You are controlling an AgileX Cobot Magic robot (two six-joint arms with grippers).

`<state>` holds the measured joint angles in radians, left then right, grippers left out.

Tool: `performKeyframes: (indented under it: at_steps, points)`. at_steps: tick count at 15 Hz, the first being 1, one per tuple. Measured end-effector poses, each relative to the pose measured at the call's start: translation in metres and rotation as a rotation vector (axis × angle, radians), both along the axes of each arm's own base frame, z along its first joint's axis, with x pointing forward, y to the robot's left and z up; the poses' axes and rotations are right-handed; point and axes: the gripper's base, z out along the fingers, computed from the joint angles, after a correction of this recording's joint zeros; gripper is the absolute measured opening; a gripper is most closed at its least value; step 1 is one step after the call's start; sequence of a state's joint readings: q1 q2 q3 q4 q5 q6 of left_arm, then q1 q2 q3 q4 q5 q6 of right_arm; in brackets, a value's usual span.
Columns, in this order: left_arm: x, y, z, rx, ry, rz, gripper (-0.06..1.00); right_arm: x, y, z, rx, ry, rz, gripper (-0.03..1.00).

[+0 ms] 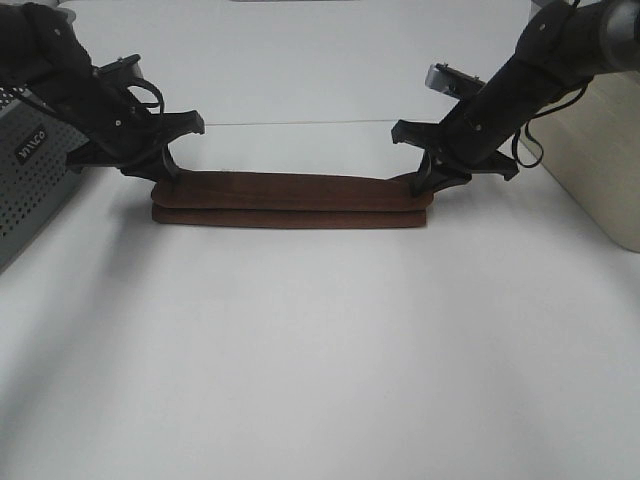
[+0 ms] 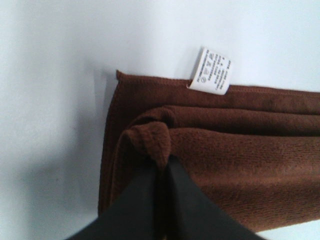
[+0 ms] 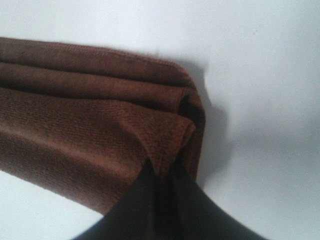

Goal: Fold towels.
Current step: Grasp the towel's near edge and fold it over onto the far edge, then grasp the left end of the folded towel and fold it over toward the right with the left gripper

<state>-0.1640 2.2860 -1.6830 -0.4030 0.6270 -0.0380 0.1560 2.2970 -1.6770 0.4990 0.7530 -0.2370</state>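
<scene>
Two end effectors, one towel. The dark reddish-brown rectangular terry-cloth towel (image 1: 290, 200) lies on the flat white table (image 1: 320, 360), doubled into a long narrow strip, with two layers showing along the near edge. Its long axis runs side to side in the exterior high view, spanning from arm to arm.

Left end effector (image 1: 166, 172): the black fingers (image 2: 135, 205) are pressed together, clamped on a bunched corner of the top layer at the left short end. A small white printed tag (image 2: 210, 71) sticks out from the lower layer's edge just beyond the pinch.

Right end effector (image 1: 428, 182): same story. The fingers (image 3: 135, 205) are together, clamped on the top-layer corner at the right short end, and the cloth peaks up into the grip.

Key geometry: each arm sits at its own end and the towel runs inward from each grip toward the other. The setup is symmetric, so neither arm is nearer.

My read:
- The lengthwise fold looks landed, since the pinched corners sit on or just above the lower layer.
- The next move is probably to let go, then fold end over end along the long axis.
- Risk: the bunched corners may stay creased on release.
- Risk: the top layer sits slightly back from the lower edge, so the edges aren't flush.

The grey perforated box (image 1: 30, 180) on the left and the beige box (image 1: 600, 170) on the right are both well apart from the towel.
</scene>
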Motion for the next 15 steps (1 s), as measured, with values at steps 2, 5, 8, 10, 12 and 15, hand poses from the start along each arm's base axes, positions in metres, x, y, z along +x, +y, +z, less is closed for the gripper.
performKeyframes:
  at_steps: [2,5,8,10,12,15]
  points:
    - [0.006,-0.001,-0.008,0.005,-0.002,-0.002,0.25,0.001,0.000,-0.012,-0.004,0.010,-0.008,0.26]
    - [0.008,-0.001,-0.007,0.010,-0.009,-0.006,0.77,0.003,-0.001,-0.010,-0.010,0.000,-0.006,0.70]
    - [0.008,0.000,-0.010,0.016,-0.003,-0.009,0.77,0.003,-0.004,0.015,-0.040,-0.054,0.022,0.78]
    - [0.008,0.000,-0.012,0.016,0.001,-0.009,0.76,0.002,-0.004,0.017,-0.040,-0.058,0.023,0.78]
    - [0.008,0.000,-0.024,0.018,0.025,-0.008,0.74,0.002,-0.004,0.019,-0.041,-0.060,0.025,0.78]
    - [0.007,-0.001,-0.030,0.017,0.040,-0.007,0.56,0.002,-0.004,0.019,-0.041,-0.060,0.025,0.78]
